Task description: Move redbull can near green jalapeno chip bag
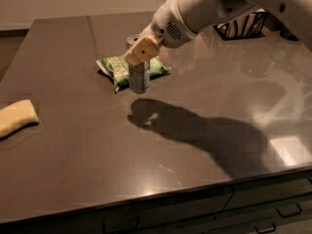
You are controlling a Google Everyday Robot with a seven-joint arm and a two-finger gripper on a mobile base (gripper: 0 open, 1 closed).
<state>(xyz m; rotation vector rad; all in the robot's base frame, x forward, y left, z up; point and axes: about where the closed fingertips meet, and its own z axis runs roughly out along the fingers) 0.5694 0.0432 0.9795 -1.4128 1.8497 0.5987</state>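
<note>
The jaws of the gripper were closed on the top of the redbull can, one tan finger lying across the can's upper end. The can hung upright under them. Its shadow fell apart from its base, lower down on the tabletop, so it seemed to be held a little above the surface. Seen from the camera, the can overlapped the front edge of the green jalapeno chip bag, which lay flat just behind it; whether the two touched could not be told. Partly hidden by the jaws was the can's metal rim. The white arm ran up and away to the right from the gripper, out past the top edge of the view. A black wire basket sat at the far right of the tabletop, well apart from the can. A pale yellow flat object lay at the left edge, well apart too. Drawer fronts showed below the near edge of the tabletop.
</note>
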